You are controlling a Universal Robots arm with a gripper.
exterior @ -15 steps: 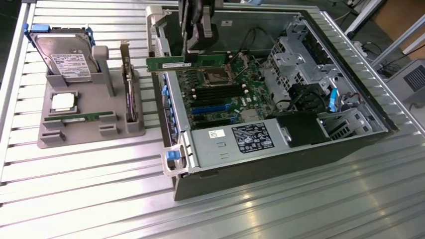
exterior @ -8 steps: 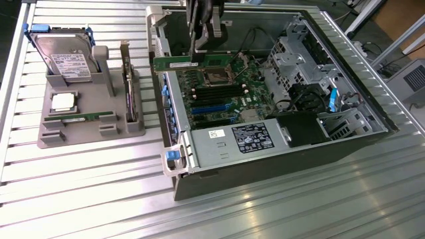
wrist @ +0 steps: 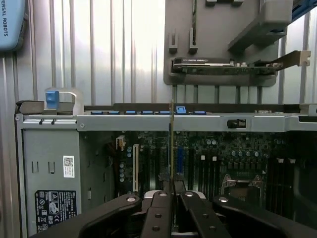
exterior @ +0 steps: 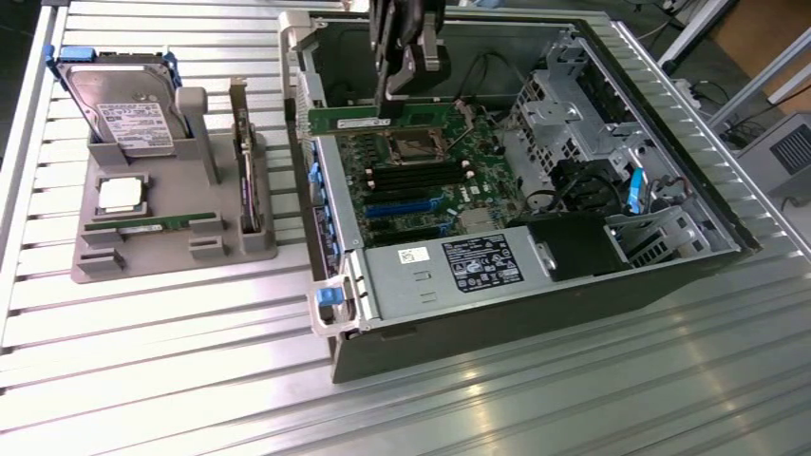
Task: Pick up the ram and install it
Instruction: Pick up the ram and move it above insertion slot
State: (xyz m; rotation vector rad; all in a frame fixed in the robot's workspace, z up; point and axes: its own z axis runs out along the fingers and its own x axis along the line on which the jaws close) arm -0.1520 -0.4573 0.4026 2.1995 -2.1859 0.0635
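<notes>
writing: "VERSAL ROBOTS" on blue arm cover [wrist: 10, 22]
ram [wrist: 172, 139]: thin green stick, edge-on above computer case [wrist: 148, 121]
end effector [wrist: 172, 182]: pinching ram

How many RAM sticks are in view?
2. The ram is clamped in the fingers above the open computer case; a second stick lies in the grey holder, near the processor. More could be hidden.

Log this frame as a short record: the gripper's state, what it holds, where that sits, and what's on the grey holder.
gripper: shut on the ram
ram: pinched between the fingers, hanging over the motherboard, not in a slot
computer case: open, lying on the slatted table
grey holder: outside the case, at the exterior view's left
on the holder: hard drive, processor chip, expansion card standing on edge
</notes>
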